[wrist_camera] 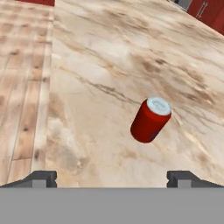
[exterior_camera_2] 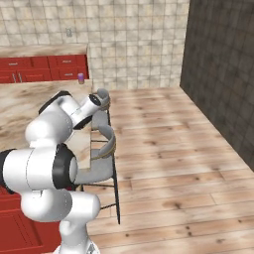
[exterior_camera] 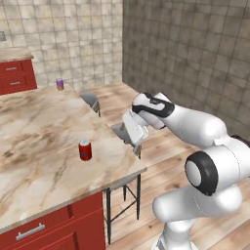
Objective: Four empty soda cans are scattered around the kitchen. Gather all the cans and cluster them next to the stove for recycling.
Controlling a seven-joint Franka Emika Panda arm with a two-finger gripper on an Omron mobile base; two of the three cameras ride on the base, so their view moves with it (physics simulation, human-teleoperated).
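A red soda can (wrist_camera: pixel 151 119) with a silvery top is seen standing upright on the marbled table (exterior_camera: pixel 34 132), near its right edge. The end effector (wrist_camera: pixel 112 178) is spread wide, empty, hovering just short of it.

No readable text, label or number appears on any surface here.

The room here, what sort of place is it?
Most likely a kitchen, computer-rendered: a beige marbled countertop over red cabinets, tan tiled walls, bar stools tucked at the counter edge, and a red soda can standing on top.
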